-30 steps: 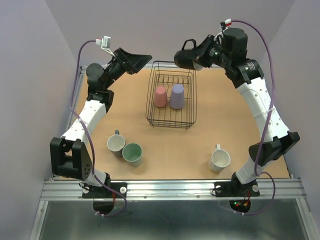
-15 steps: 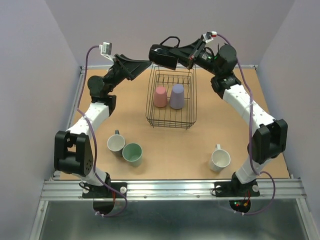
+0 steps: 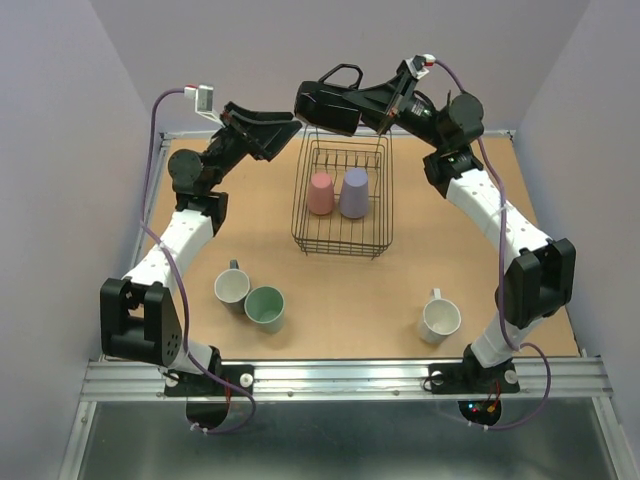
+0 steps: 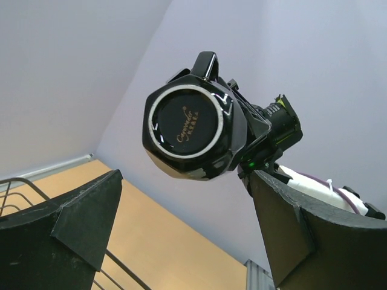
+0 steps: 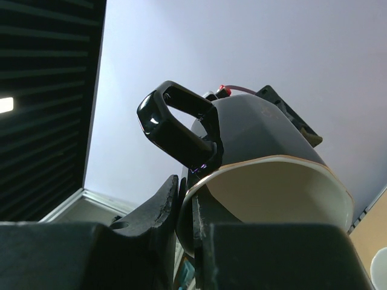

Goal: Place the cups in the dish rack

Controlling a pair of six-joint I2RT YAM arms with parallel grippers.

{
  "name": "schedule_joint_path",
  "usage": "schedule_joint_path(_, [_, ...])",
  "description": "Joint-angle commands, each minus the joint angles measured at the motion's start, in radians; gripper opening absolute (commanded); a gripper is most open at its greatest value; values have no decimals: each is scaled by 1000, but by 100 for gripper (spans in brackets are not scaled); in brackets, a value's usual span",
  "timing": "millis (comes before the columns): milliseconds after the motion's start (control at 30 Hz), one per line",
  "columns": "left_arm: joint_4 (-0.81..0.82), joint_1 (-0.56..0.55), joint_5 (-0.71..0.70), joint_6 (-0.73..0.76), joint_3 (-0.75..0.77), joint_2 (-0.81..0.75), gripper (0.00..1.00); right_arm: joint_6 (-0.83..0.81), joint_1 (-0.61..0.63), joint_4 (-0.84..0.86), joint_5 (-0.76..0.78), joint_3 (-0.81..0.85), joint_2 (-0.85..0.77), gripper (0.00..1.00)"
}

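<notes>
Above the far edge of the rack (image 3: 338,246), lifted off the table (image 3: 480,230): dark mug (image 3: 328,103), tipped on its side, handle up, base toward the left gripper (image 3: 283,124). Pinched at the rim by the right gripper (image 3: 366,104), mug wall clamped between the two fingers close to the handle root. Hard to make out the fingertips in the right wrist view, lost behind the gripper's own dark body along the bottom edge; mug partly hidden at the bottom there. Cannot read the small gold print on the base in the left wrist view.

Left of the rack's far corner, raised: left gripper, fingers spread wide, nothing between them, apart from the mug. Only a corner of rack wire in its own view, low at the left.

Inside the rack, mid-way along, mouths down, side by side: pink cup (image 3: 321,193) and lavender cup (image 3: 353,193). Cannot tell which dividers hold them.

On the table, nearer than the rack and to its left: grey-blue mug (image 3: 232,286) and green cup (image 3: 265,306), both upright, touching or just beside each other, cannot tell which. Nearer than the rack and to its right, well apart: white mug (image 3: 440,319), upright.
</notes>
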Motion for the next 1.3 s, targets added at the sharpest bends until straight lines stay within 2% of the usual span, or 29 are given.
schedule_joint_path(0, [82,-19,-2,45,27,-30,98,88,-2,202,-7,-16,-41,0])
schedule_joint_path(167, [85,-46,11,74,41,-16,99,169,7,310,-20,-49,-15,1])
schedule_joint_path(467, [133,-115,-40,103,58,7,99,211,49,353,-20,-65,4,0])
schedule_joint_path(767, [255,-120,-65,1,80,31,99,237,81,400,1,-107,22,0])
schedule_joint_path(900, [262,-122,-54,-21,115,46,98,254,84,420,10,-127,27,1])
schedule_joint_path(1133, [252,-126,3,-45,144,80,71,306,84,480,47,-157,44,0])
schedule_joint_path(1233, [257,-129,14,-53,144,86,53,360,84,549,81,-161,71,0])
schedule_joint_path(1267, [255,-129,15,-59,144,88,36,369,83,569,85,-157,76,0])
